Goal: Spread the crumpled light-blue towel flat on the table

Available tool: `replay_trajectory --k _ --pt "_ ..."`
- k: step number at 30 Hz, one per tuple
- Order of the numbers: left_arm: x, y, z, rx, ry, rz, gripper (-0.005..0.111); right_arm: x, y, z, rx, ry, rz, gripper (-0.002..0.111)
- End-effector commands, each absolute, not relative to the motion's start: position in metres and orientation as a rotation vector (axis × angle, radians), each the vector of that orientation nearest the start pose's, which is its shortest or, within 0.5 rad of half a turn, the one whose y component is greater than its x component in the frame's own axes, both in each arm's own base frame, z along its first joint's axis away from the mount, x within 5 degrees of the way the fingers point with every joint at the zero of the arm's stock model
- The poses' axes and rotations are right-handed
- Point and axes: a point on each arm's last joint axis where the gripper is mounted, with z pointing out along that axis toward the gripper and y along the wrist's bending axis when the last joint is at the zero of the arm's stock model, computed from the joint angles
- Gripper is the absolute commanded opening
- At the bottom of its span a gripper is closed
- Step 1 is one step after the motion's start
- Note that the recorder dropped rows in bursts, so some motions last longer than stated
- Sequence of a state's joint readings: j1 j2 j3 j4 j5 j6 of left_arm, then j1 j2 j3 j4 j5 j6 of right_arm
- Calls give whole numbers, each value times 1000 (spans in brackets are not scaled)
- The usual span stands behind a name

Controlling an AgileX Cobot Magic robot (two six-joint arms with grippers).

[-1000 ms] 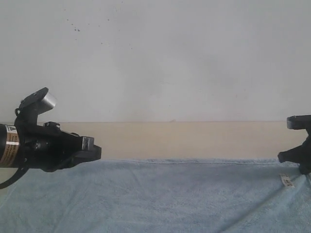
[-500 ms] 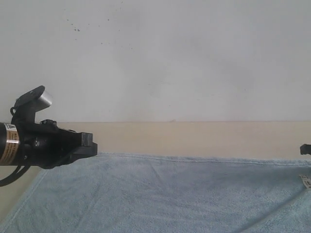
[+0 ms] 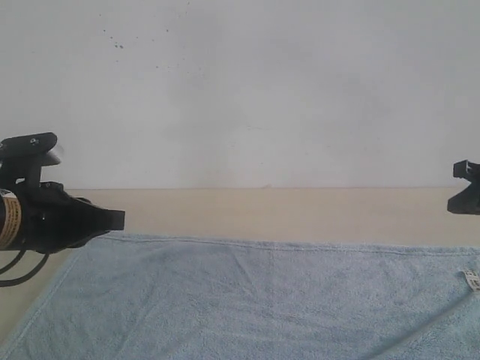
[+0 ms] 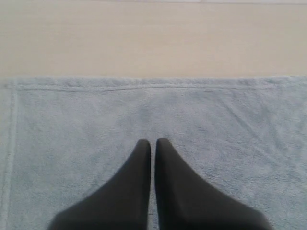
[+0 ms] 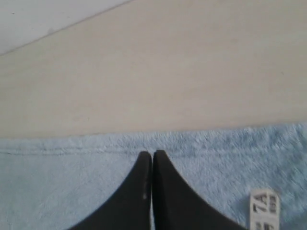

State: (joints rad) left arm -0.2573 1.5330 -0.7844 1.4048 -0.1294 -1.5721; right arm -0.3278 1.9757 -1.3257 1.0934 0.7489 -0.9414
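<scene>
White speckled wall (image 3: 240,90) fills the background, and below it the pale beige worktop (image 3: 300,214) runs across the whole view. The light-blue towel (image 3: 262,300) lies on the worktop and looks open in a single layer. Its far hem (image 4: 153,86) runs nearly straight from side to side, and the small white label (image 5: 265,203) sits near the far corner on my right.

I judge the spreading to be almost done. I see only shallow creases and no bunched folds. The towel's near part runs out of every view, so I cannot vouch for that edge.

My left end effector (image 4: 152,143) has its fingers pressed together with nothing between them. It hangs over the towel near the far left corner. My right end effector (image 5: 152,154) is likewise pinched shut on nothing, just inside the far hem beside the label. Neither tip touches the cloth.

What may be left is a check of the unseen near edge. No container appears in any view.
</scene>
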Motion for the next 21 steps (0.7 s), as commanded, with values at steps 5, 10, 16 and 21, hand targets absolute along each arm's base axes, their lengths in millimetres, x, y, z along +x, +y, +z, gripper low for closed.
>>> replay_trajectory --k 5,10,16,21 --pt "298 -91 216 185 2221 -392 4 286 -76 195 338 2371 124 -1" --pt "297 -94 217 204 2214 -433 4 225 -58 186 323 2400 85 -1" --pt "296 -94 216 300 2212 -390 4 188 -60 143 564 2964 34 -1" --pt "298 -94 218 348 2192 -356 4 191 -73 150 431 3008 -149 -1"
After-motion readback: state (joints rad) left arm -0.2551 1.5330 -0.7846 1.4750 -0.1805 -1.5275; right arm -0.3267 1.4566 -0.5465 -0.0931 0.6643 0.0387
